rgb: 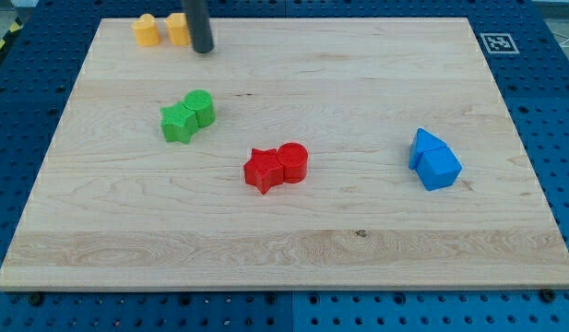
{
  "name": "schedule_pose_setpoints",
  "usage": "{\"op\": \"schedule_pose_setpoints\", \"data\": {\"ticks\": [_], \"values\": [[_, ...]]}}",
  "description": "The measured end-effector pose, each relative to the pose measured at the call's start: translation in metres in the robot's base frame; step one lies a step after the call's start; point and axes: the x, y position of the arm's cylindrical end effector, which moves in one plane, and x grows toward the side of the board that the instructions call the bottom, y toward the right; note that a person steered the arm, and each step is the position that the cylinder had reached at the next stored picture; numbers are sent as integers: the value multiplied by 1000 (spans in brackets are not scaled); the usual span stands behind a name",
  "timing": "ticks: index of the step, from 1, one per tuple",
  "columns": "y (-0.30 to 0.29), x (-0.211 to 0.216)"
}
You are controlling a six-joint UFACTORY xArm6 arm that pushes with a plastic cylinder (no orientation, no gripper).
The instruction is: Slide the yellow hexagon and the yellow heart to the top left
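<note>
Red blocks (277, 167), a star touching a cylinder, are sitting nearest, blue blocks (434, 160) lying toward the view's right, green blocks (187, 115) farther back. My tip (203, 50), gripping nothing, is touching the yellow hexagon (177, 29) beside the yellow heart (146, 30) at top left.

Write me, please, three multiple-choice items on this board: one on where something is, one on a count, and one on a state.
1. Where do the yellow blocks lie?
A. top left
B. bottom right
C. centre

2. How many blocks are on the board?
A. six
B. eight
C. ten

3. How do the two red blocks stand?
A. touching
B. far apart
C. stacked

Key: 1 A, the yellow heart and yellow hexagon sit by the top-left corner, my tip right beside the hexagon. 2 B, four pairs. 3 A, red star meets red cylinder.
</note>
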Motion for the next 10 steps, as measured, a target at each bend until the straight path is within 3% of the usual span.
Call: {"op": "schedule_pose_setpoints", "data": {"ticks": [2, 10], "values": [[12, -50], [-53, -42]]}}
